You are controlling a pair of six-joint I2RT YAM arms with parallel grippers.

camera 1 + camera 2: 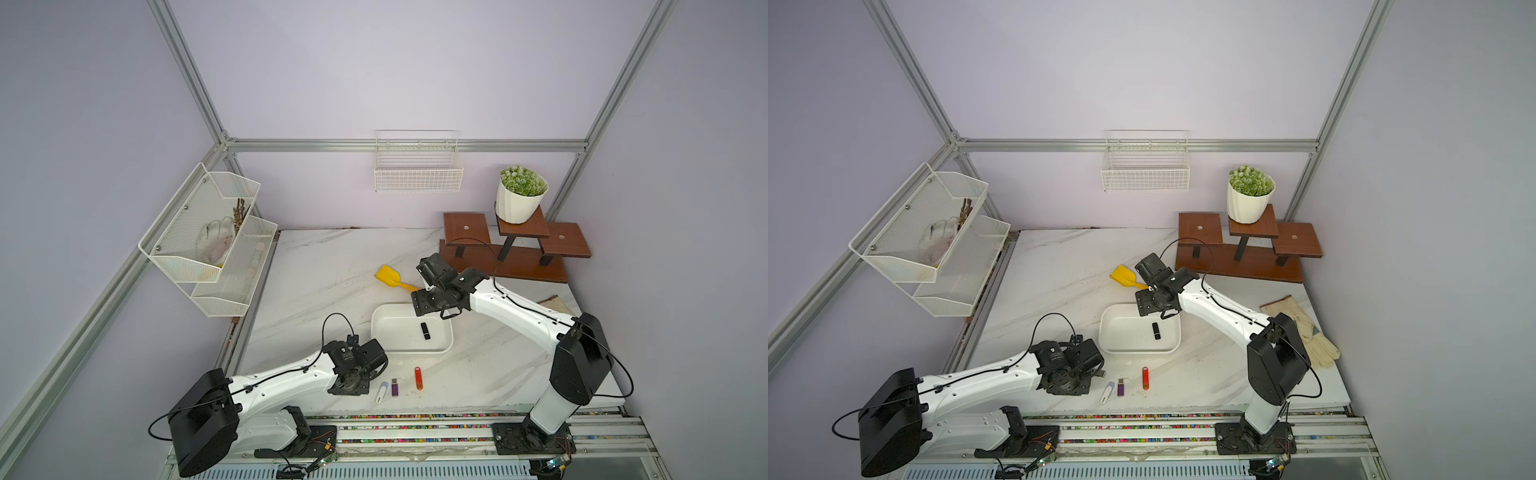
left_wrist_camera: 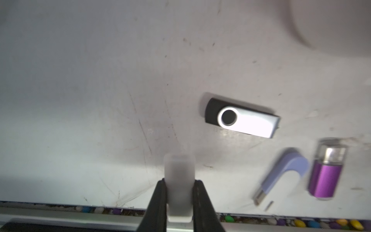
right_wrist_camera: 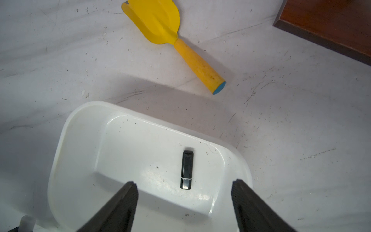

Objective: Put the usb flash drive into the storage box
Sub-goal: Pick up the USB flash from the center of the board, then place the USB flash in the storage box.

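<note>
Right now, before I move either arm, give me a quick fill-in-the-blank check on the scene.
1. The ___ flash drive lies inside the storage box.
2. The right tool hangs ___ near that box.
3. The left tool is ___ on a frosted white flash drive.
Missing words: black; open; shut.

Storage box (image 3: 84,120) on desk (image 3: 60,60), holding one black usb flash drive (image 3: 187,169); yellow scoop (image 3: 174,43) beyond; jaws wide apart.
</note>
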